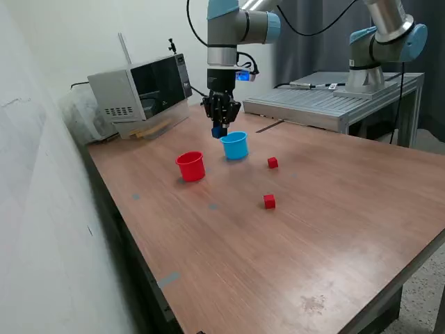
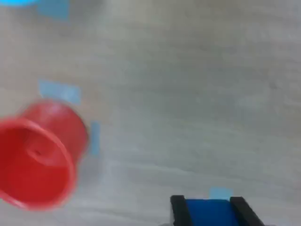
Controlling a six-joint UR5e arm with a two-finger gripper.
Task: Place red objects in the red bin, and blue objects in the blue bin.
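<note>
We have gripper [image 1: 220, 131] pinching blue cube [image 2: 209, 213] between fingers [image 2: 178, 209], hanging clear of blue cup [image 1: 236, 145] toward desk's far edge. Red cup [image 1: 190, 166] just beside. Two red cubes [image 1: 272, 162] [image 1: 269, 201] mid-desk. Our call: centre over blue rim, lower, then release; off-centre drop risks bounce.

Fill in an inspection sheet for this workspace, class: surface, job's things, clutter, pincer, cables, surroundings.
Surface: brown wooden table, faint stains near its front edge.
Job's things: red cup and light blue cup upright; two red cubes loose on the table; one blue cube held.
Clutter: nothing seen.
Pincer: shut on the blue cube, high over bare table.
Cables: black cables loop above the arm.
Surroundings: microwave, second arm on a metal bench.
</note>
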